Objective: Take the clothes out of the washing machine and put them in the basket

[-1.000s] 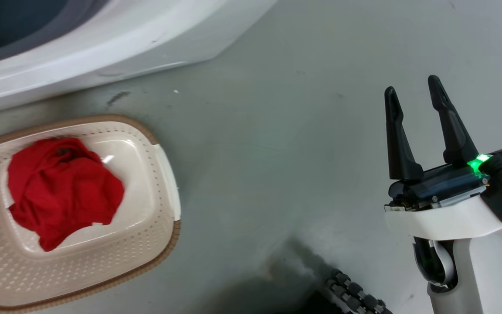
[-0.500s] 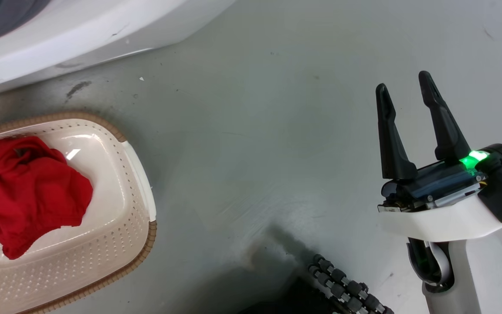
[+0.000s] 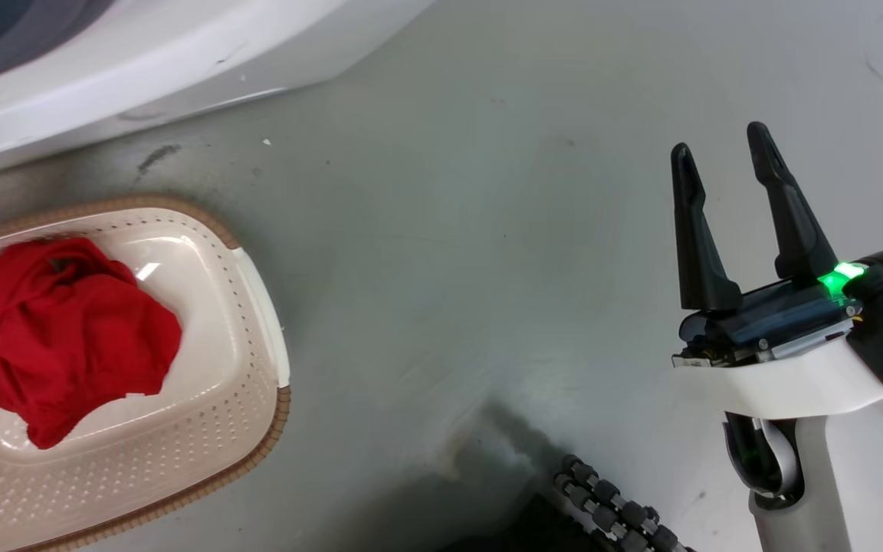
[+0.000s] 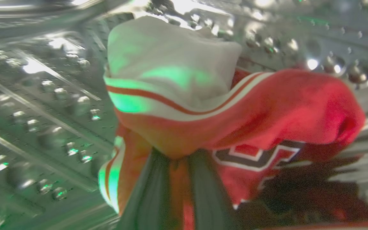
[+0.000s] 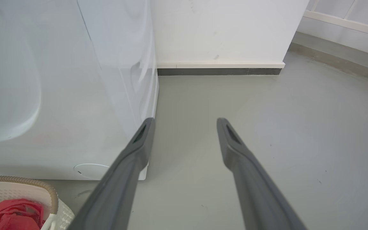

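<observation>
Inside the perforated steel drum of the washing machine, my left gripper is shut on the red jersey, which has white trim and black-and-white lettering. Fabric bunches between its two dark fingers. The plain red garment lies crumpled in the cream basket on the floor below the machine's front. My right gripper hangs open and holds nothing, well to the right of the basket. In the right wrist view the right gripper points past the washing machine, with the basket and red garment at lower left.
Grey floor spreads between the basket and my right arm. A black ribbed cable chain on my base lies at the bottom edge. A white wall with a dark skirting stands beyond the machine's side.
The head camera has shifted, so the basket sits further left in the picture than one second ago. The red garment lies as before and the right gripper stays open.
</observation>
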Tool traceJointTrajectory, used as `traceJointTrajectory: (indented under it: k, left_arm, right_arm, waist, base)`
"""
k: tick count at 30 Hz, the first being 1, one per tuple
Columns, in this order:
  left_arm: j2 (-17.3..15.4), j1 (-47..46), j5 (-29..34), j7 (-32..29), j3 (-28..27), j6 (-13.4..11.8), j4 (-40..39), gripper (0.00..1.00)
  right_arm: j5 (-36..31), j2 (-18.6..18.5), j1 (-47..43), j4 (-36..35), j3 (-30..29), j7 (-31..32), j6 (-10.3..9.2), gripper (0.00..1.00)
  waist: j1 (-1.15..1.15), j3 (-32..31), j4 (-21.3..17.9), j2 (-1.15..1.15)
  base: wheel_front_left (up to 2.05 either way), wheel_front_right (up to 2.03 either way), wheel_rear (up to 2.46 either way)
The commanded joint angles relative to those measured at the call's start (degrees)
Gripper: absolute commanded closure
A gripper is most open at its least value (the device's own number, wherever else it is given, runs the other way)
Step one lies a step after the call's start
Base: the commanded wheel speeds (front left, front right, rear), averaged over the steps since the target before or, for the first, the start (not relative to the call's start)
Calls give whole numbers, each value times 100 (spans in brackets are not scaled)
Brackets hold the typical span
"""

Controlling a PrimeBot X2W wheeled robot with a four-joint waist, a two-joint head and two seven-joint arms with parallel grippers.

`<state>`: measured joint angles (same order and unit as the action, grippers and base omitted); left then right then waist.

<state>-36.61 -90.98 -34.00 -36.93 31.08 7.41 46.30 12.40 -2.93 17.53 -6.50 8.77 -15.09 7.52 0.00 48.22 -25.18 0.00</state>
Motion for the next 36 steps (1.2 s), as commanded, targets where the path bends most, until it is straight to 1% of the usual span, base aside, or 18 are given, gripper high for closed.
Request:
traceJointTrajectory:
  k: [1, 6, 8, 15, 23, 24, 27, 31, 36]
  left_arm:
    - [37, -65, -17, 166, 9, 6, 46, 100]
    - [141, 28, -76, 980, 104, 6, 225, 100]
    - [201, 117, -109, 1434, 73, 6, 320, 100]
    - [439, 749, -335, 2926, 166, 6, 571, 100]
    - [684, 1559, -422, 4379, 330, 6, 656, 100]
    - [711, 1826, -279, 4836, 449, 0, 651, 100]
    - [796, 2097, -179, 5087, 494, -69, 523, 100]
    - [888, 2631, -112, 5198, 463, -213, 117, 100]
    - [856, 3476, 12, 5222, 298, -487, -869, 100]
  right_arm:
    - [-34, 10, 62, 20, -31, -12, -6, 0]
    - [-236, 9, 28, 48, -153, -12, -6, 0]
    - [-319, 9, 14, 60, -201, -12, -6, 0]
    - [-587, 10, -129, 151, -378, -12, -5, 0]
    - [-851, 8, -323, 267, -525, -12, -6, 0]
    - [-918, 9, -380, 307, -565, -12, -6, 0]
    - [-960, 8, -421, 339, -610, -12, -6, 0]
    - [-1008, 8, -506, 409, -656, -12, -6, 0]
    - [-1037, 8, -635, 471, -707, -12, -6, 0]
  waist:
    - [0, -106, 90, 0]
    - [0, -378, 322, 0]
    - [0, -508, 422, 0]
    - [0, -1052, 787, 0]
    - [0, -1648, 1205, 0]
    - [0, -1854, 1338, 0]
    - [0, -2035, 1481, 0]
    - [0, -2308, 1634, 0]
    - [0, -2658, 1803, 0]
  base:
    - [0, 0, 0]
    - [0, 0, 0]
    - [0, 0, 0]
    - [0, 0, 0]
    - [0, 0, 0]
    - [0, 0, 0]
    - [0, 0, 0]
    - [0, 0, 0]
    - [0, 0, 0]
